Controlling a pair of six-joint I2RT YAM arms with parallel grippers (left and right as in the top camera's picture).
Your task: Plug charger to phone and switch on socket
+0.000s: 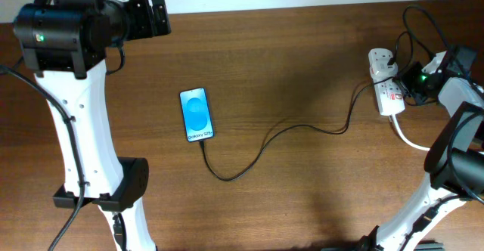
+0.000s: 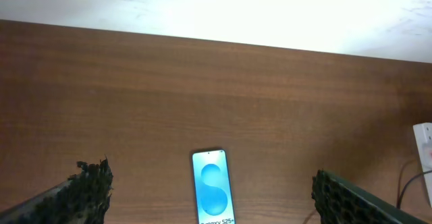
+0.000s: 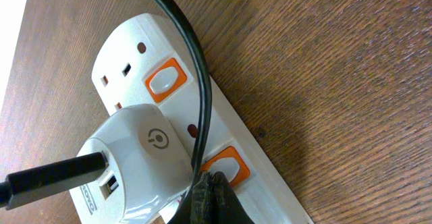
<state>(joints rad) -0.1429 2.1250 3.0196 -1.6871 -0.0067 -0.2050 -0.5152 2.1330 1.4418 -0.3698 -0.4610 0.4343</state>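
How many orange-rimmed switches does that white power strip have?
2 in view: upper switch beside the empty holes; lower switch by the white plug. Others may be hidden.

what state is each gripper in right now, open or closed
left gripper: open, empty
right gripper: closed, holding nothing, tips at the socket
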